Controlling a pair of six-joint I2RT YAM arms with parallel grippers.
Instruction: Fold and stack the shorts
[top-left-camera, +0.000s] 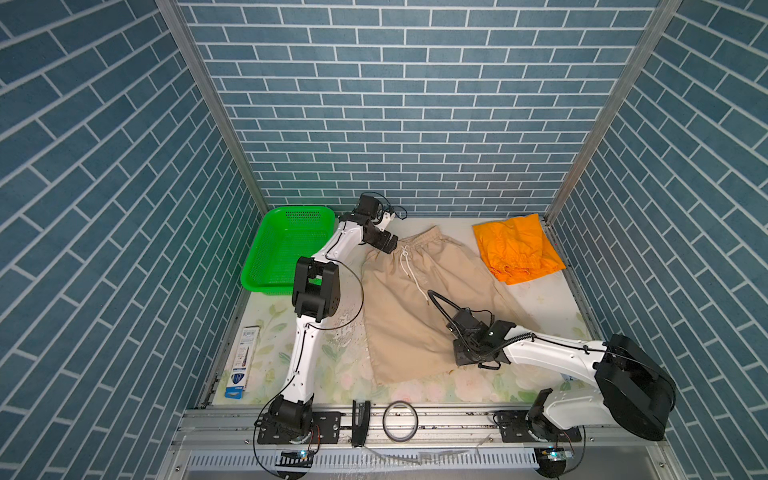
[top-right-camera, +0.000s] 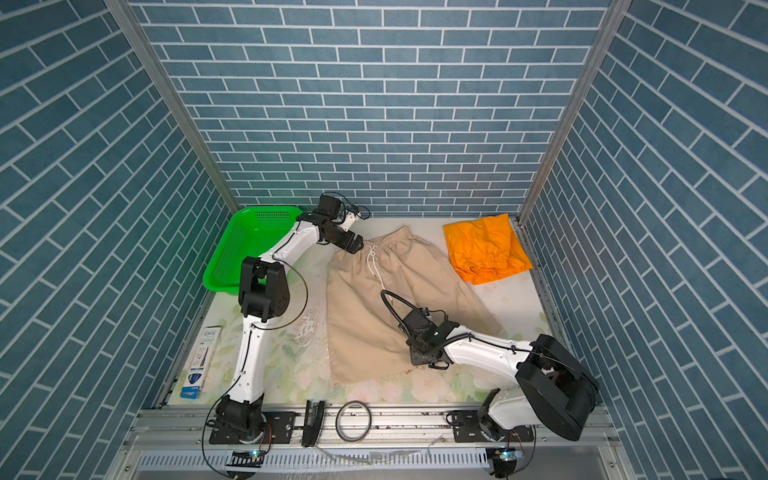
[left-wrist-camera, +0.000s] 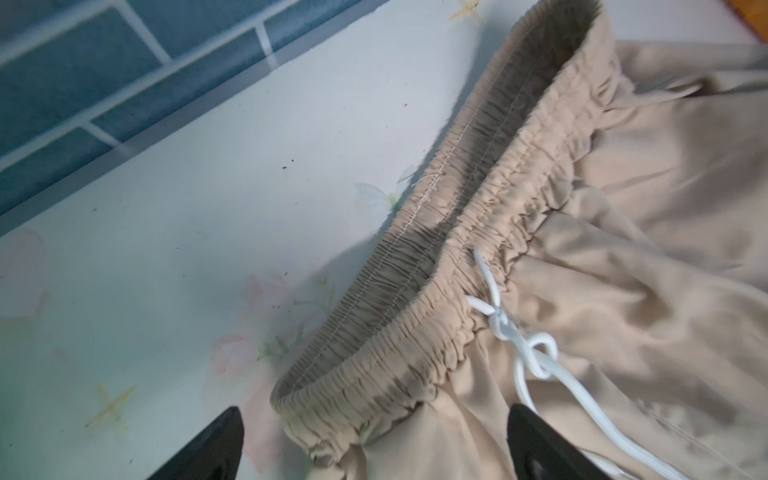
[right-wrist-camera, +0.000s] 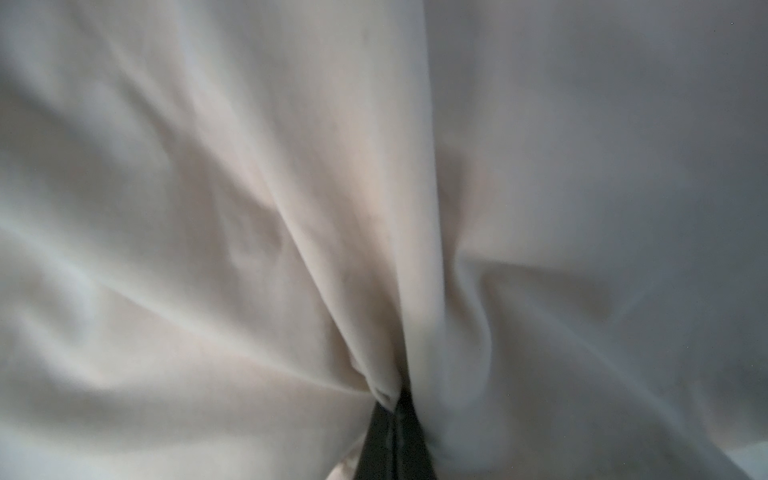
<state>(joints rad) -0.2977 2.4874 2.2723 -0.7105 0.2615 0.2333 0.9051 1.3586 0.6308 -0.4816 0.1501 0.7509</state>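
The right claw (right-wrist-camera: 394, 409) is clenched on a pinched fold of the beige shorts (top-left-camera: 407, 307), at the hem end farthest from the green basket (top-left-camera: 282, 253). The left claw (left-wrist-camera: 374, 419) gapes wide at the waistband corner nearest the basket, one finger over bare table (top-left-camera: 540, 307), one over cloth. The beige pair lies spread on the table just beside the basket. The orange shorts (top-left-camera: 517, 249) sit bunched beyond them, well apart from the basket.
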